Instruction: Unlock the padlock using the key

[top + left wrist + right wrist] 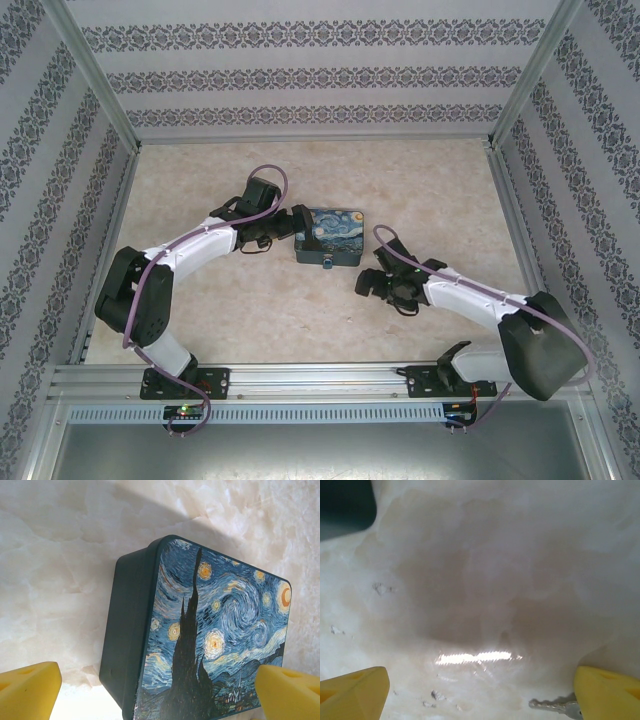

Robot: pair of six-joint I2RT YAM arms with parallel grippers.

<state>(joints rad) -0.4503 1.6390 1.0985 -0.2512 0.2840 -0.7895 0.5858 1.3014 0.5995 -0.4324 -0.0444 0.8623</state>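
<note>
1. The left gripper is spread wide, with its yellow fingertips on either side of the starry-night tin.
2. The right gripper is also spread, low over the marble table.
3. The key lies flat on the table, just beside 1 of the right gripper's fingertips.
4. The padlock sits at the tin's near side, too small to show its shackle.

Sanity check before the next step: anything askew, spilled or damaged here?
Nothing stands out. The tin sits flat on the table, its lid picture unmarked. The key lies loose on the table beside the open right gripper. A few small flecks mark the surface.
</note>
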